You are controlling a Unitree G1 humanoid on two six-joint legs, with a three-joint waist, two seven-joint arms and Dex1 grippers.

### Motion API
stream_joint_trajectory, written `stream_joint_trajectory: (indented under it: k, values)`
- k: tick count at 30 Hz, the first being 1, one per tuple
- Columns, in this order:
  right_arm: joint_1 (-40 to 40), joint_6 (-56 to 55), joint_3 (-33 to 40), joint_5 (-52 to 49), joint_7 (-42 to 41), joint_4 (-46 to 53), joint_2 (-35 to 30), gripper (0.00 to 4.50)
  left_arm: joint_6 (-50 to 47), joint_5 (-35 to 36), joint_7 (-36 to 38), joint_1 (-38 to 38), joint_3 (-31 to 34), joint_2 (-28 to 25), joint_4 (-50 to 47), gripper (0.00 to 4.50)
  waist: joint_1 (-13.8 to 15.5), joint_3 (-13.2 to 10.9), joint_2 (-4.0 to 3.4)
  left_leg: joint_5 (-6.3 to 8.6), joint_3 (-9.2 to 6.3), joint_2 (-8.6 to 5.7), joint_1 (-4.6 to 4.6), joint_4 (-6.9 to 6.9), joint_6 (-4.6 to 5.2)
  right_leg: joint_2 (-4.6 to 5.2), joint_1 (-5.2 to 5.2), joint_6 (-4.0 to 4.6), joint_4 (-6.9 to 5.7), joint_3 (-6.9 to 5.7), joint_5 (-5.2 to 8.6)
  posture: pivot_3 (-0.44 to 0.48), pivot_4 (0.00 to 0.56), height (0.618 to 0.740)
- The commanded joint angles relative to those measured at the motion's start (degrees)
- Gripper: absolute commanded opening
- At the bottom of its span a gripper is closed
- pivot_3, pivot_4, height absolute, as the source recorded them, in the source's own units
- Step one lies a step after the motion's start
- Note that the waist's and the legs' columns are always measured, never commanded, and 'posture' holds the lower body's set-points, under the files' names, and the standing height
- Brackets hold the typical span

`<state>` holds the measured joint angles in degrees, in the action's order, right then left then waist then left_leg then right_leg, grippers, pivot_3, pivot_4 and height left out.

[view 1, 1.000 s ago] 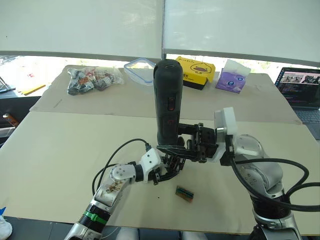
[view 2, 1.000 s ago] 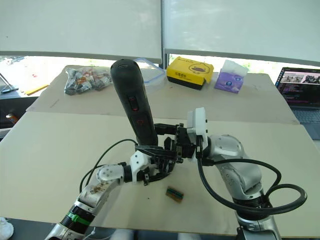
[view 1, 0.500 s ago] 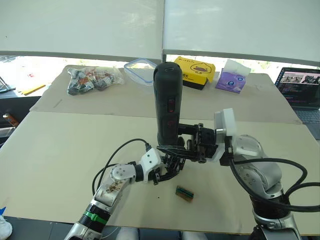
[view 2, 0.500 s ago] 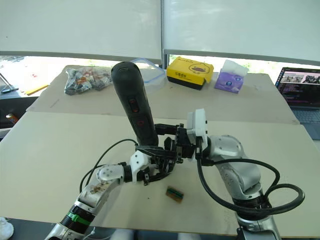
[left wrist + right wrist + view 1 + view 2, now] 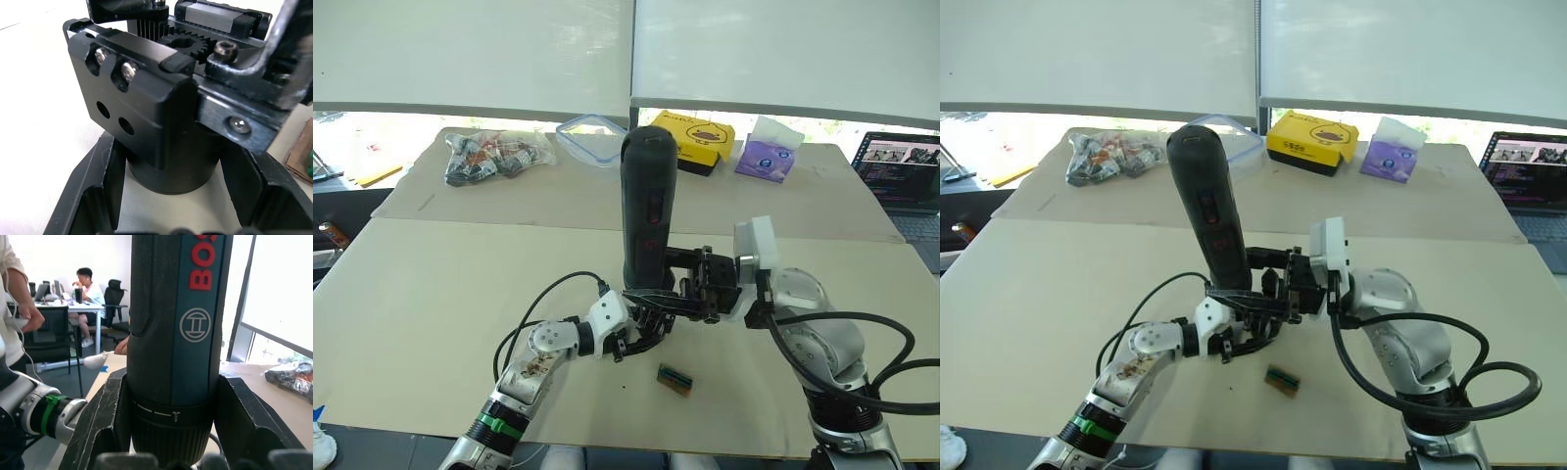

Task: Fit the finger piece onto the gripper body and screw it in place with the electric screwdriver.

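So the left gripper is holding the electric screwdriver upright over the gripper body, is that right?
Not quite: the right gripper holds the electric screwdriver upright, as the right eye view shows. The left gripper holds the gripper body beneath it.

Black electric screwdriver (image 5: 647, 211), red marks

Matt black gripper body (image 5: 146, 98) with shiny metal screws; textured-grip electric screwdriver (image 5: 176, 333).
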<state>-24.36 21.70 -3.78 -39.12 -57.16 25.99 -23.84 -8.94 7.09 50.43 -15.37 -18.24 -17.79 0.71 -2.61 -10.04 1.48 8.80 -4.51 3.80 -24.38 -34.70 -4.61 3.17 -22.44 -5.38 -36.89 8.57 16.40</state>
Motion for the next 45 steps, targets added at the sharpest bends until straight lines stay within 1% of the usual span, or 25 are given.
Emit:
stream_joint_trajectory:
  k: [1, 11, 21, 45]
  values:
    - [-1.9, 0.3, 2.7, -4.2, 1.5, 3.5, 0.2, 1.96, -1.3, -0.1, 1.3, 1.5, -1.8, -0.6, 0.6, 2.35, 0.0, 0.0, 0.00, 0.00, 0.00, 0.00, 0.00, 0.00, 0.00, 0.00, 0.00, 0.00, 0.00, 0.00, 0.00, 0.000, 0.150, 0.740]
    - [-1.5, -0.5, 2.2, -4.3, 1.8, 2.9, -1.6, 1.96, -1.8, 0.0, 1.2, 1.6, -1.9, -0.5, 0.2, 2.35, 0.0, 0.0, 0.00, 0.00, 0.00, 0.00, 0.00, 0.00, 0.00, 0.00, 0.00, 0.00, 0.00, 0.00, 0.00, 0.000, 0.150, 0.740]
    - [-0.3, -1.8, 1.5, -2.2, 1.2, 2.2, -1.5, 1.96, -2.2, 0.0, 1.2, 1.7, -1.9, -0.5, -0.3, 2.35, 0.0, 0.0, 0.00, 0.00, 0.00, 0.00, 0.00, 0.01, 0.00, 0.00, 0.00, 0.00, 0.01, 0.00, 0.00, 0.000, 0.150, 0.740]
    - [0.0, -1.6, 1.1, -1.6, 1.1, 2.1, -0.8, 1.96, -1.9, 0.0, 1.3, 1.9, -1.8, -0.6, 0.3, 2.35, 0.0, 0.0, 0.00, 0.00, 0.00, 0.00, 0.00, 0.01, 0.00, 0.00, 0.00, 0.00, 0.01, 0.00, 0.00, 0.000, 0.150, 0.740]
